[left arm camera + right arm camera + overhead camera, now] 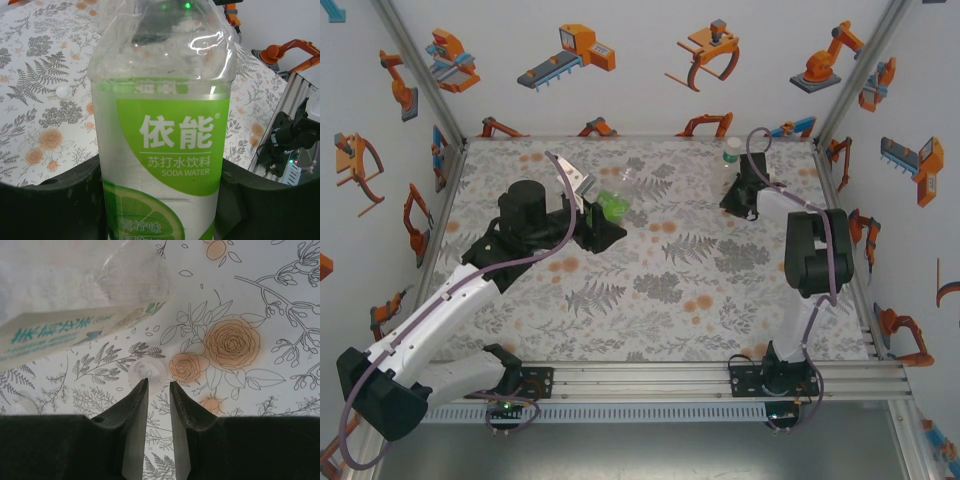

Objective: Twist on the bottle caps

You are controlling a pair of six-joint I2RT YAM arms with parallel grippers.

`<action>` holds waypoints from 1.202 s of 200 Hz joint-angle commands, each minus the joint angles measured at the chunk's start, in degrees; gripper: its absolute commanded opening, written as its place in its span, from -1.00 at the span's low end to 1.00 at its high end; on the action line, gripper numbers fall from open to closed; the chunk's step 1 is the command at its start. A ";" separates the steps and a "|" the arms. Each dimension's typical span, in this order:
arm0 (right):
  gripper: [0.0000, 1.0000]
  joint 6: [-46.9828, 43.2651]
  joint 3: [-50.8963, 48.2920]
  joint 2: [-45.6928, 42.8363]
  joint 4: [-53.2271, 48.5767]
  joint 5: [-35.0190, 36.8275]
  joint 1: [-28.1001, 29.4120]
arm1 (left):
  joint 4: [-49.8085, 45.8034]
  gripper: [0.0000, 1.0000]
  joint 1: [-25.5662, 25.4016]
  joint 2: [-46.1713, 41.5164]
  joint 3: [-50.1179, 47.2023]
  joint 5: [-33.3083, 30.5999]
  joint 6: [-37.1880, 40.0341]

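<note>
Bottle caps: treat every loose one as not yet fitted; one view shows a cap seated on the far bottle's neck.

Top external view. Left of centre, the left gripper [592, 215] is clamped on the green-labelled bottle [612, 206]. The bottle's clear upper part sits just beyond the gripper. At the upper right, the right gripper [738, 200] points down at the table [700, 300] beside a far bottle [730, 155]. Its top is capped in white.

Left wrist view. The fingers [50, 200] press both sides of the green-labelled bottle at centre frame. Its mouth is cut off by the top edge. One loose white cap [63, 91] lies on the table at the left of the frame.

Right wrist view. The right gripper is open by only a narrow slit, with nothing between its pads. A translucent cap [142, 371] lies on the table at the fingertips, centre frame; you cannot confirm contact. A teal-labelled bottle [75, 315] occupies the upper left.

Remaining, by this evidence: pick up each loose cap, seat it, and turn it home.
</note>
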 commanded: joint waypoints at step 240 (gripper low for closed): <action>-0.95 -10.39 -13.94 -15.62 -14.99 -2.11 6.06 | 5.79 -1.00 0.18 2.21 -0.43 4.82 -2.49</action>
